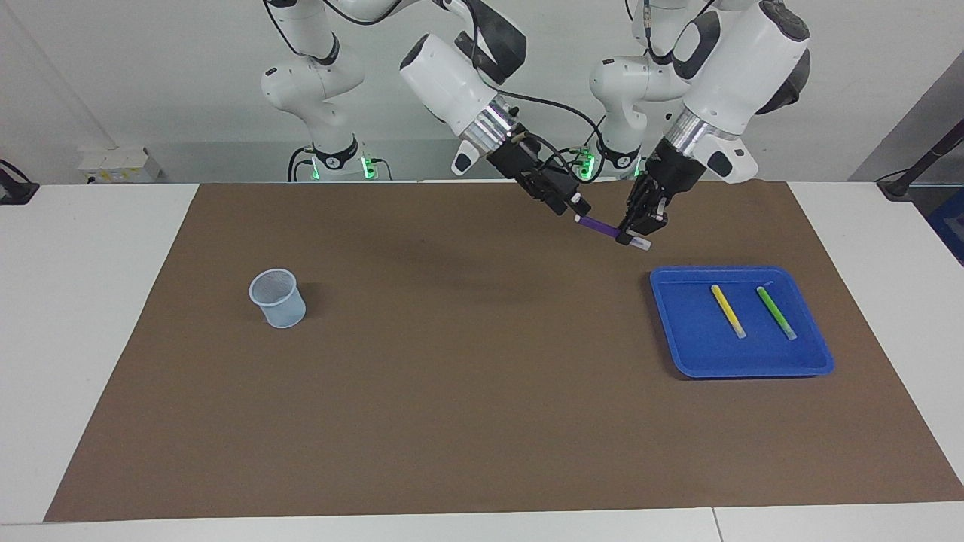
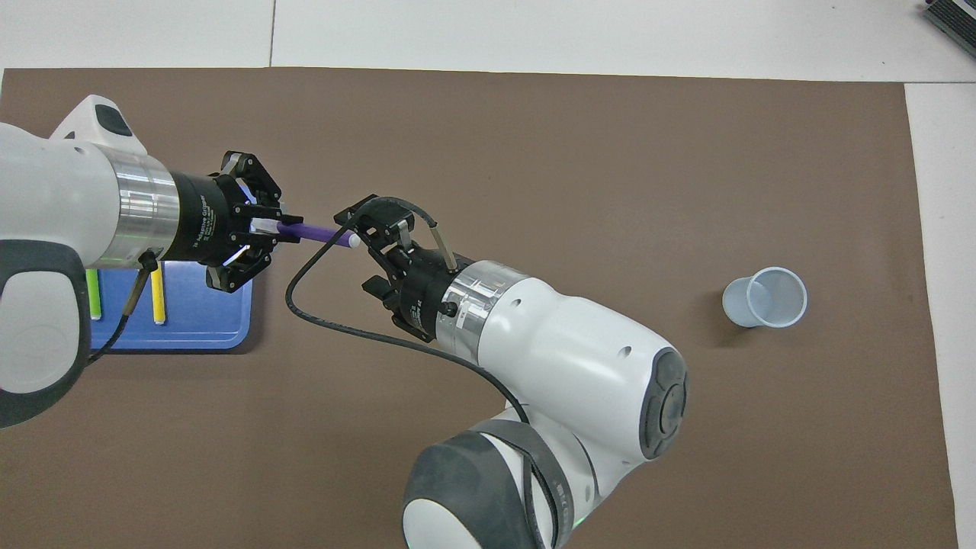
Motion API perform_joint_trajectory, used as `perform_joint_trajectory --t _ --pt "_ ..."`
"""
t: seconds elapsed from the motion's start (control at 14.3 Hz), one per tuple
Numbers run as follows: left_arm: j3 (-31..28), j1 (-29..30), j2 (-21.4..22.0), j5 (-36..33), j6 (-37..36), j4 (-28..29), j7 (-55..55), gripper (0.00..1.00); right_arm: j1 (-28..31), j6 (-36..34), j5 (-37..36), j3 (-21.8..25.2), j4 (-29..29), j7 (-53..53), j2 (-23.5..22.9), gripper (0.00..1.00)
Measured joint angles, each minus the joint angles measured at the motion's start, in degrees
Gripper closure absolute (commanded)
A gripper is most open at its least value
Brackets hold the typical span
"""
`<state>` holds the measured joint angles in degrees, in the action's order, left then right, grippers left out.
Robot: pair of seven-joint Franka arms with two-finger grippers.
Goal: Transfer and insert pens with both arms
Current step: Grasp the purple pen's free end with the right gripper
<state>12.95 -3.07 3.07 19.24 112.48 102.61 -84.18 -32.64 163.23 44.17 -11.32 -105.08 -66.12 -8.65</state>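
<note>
My left gripper [image 1: 631, 235] [image 2: 263, 229] is shut on the purple pen [image 1: 600, 225] [image 2: 313, 232] near its pale cap end. It holds the pen almost level in the air above the mat, just off the blue tray's corner. My right gripper [image 1: 572, 208] [image 2: 366, 252] stands open at the pen's free end, whose white tip lies between the fingers. I cannot tell whether they touch it. The yellow pen [image 1: 727, 309] [image 2: 158, 297] and the green pen [image 1: 776, 312] [image 2: 94, 293] lie side by side in the blue tray [image 1: 693, 339] [image 2: 206, 320].
A pale blue mesh cup [image 1: 279, 299] [image 2: 765, 297] stands upright on the brown mat toward the right arm's end of the table. The tray sits toward the left arm's end. White table shows around the mat.
</note>
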Motion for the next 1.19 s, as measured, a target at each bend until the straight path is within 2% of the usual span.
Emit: perform_joint_trajectory --t 0.21,0.49,0.91,1.05,1.19 --pt "0.0 0.0 0.1 0.0 0.0 0.0 -0.1 1.00 0.0 0.0 0.0 0.0 0.7 0.0 0.0 0.18" --pt "0.0 0.0 0.3 0.1 -0.1 0.0 -0.1 1.00 0.0 0.0 0.0 0.0 1.2 0.0 -0.1 0.25" --pt "0.0 -0.1 0.8 0.1 -0.4 0.1 -0.1 1.00 0.0 0.1 0.0 0.1 3.2 0.0 -2.2 0.31" --pt "0.0 -0.2 0.8 0.1 -0.5 0.2 -0.1 1.00 0.0 0.2 0.0 0.1 4.0 0.0 -2.8 0.35" --pt "0.0 -0.3 0.8 0.1 -0.5 0.2 -0.1 1.00 0.0 0.2 0.0 0.1 4.4 0.0 -3.0 0.43"
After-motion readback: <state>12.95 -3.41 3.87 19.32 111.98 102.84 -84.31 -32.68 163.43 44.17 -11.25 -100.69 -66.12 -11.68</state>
